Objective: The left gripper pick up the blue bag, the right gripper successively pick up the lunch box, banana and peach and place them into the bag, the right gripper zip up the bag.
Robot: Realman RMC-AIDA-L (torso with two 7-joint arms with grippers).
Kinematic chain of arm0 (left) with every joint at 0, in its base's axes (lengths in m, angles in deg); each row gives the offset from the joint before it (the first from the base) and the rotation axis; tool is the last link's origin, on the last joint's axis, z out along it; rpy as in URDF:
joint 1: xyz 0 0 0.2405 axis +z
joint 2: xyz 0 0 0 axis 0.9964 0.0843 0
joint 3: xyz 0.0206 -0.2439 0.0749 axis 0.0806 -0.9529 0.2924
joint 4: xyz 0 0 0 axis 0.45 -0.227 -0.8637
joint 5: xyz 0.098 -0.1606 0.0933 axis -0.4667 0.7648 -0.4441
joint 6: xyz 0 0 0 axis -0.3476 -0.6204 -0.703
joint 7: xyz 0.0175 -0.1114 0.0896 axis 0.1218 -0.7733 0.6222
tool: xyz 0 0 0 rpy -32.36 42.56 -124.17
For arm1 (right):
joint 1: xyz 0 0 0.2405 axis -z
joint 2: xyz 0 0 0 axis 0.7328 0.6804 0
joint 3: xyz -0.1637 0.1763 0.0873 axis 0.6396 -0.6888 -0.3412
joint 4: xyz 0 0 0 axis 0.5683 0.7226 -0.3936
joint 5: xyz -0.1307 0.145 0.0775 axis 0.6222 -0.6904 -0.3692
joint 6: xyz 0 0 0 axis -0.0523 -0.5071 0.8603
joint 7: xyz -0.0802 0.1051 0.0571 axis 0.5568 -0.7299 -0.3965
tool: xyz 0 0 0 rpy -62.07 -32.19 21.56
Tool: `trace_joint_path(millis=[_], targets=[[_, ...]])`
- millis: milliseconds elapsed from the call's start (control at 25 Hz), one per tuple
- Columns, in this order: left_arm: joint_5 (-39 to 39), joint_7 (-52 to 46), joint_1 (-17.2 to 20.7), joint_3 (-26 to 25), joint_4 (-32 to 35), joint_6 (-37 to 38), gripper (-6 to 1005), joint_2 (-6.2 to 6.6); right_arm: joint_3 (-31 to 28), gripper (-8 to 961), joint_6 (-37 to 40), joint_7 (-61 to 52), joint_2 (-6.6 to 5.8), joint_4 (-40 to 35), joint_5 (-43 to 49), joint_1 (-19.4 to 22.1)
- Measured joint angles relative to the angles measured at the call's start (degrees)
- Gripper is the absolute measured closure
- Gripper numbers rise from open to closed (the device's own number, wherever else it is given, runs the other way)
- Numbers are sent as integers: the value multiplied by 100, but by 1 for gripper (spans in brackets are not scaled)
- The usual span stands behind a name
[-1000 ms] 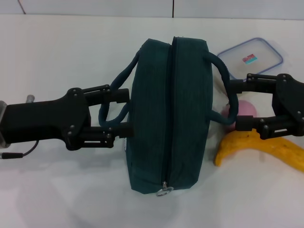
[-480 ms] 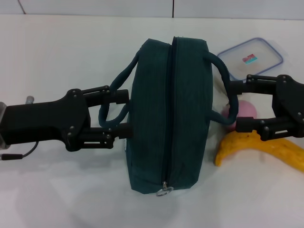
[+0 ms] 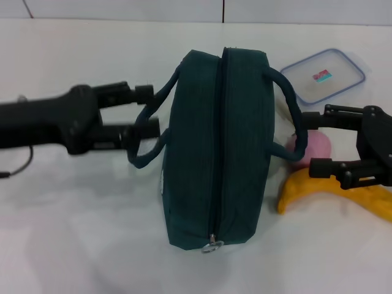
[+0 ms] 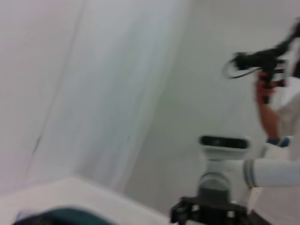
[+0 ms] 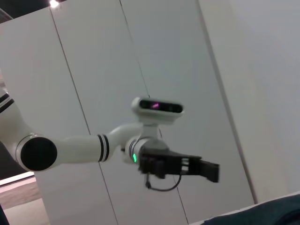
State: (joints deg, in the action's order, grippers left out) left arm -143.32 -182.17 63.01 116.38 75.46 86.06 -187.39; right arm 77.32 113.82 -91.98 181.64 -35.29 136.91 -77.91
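The blue bag [image 3: 219, 147] lies zipped shut in the middle of the table, its zipper ring [image 3: 212, 246] at the near end. My left gripper [image 3: 147, 110] is at the bag's left side, open, with the left rope handle [image 3: 142, 144] running between its fingers. On the right, my right gripper [image 3: 313, 139] stands open just beyond the right handle [image 3: 293, 107] and holds nothing. The pink peach [image 3: 316, 146] lies under its fingers. The banana [image 3: 334, 190] lies nearer, and the lunch box [image 3: 323, 76] farther back. The right wrist view shows the left gripper [image 5: 208, 171] from afar.
The white table [image 3: 79, 233] spreads to the front and left of the bag. A wall stands along the far edge. The left wrist view shows a pale curtain [image 4: 93, 93], the right arm with its gripper and camera and a strip of the bag [image 4: 56, 218].
My left gripper has moved up a little, and its fingers stand as wide apart as before. My right gripper has drawn slightly right, away from the right handle.
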Motion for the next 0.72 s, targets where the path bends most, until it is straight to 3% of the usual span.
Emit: trace_joint_path(millis=[200,320,520,720], targets=[[-1054,-2180,-253,-166,943,-502,170,1,-3,96,-6,30,24,1,2,57],[-1675,-3368,-531,-220,1178,-638,170,-8,-22,96,-8,102,30,1,3,171],[-1843,-4139,-721,-55,1280,-621,169,-19,-44,97,-11,183,47,0,3,349],[-2075,-4854,-987,170,1418,-632,170,-140,-45,97,-11,284,48,0,2,506]])
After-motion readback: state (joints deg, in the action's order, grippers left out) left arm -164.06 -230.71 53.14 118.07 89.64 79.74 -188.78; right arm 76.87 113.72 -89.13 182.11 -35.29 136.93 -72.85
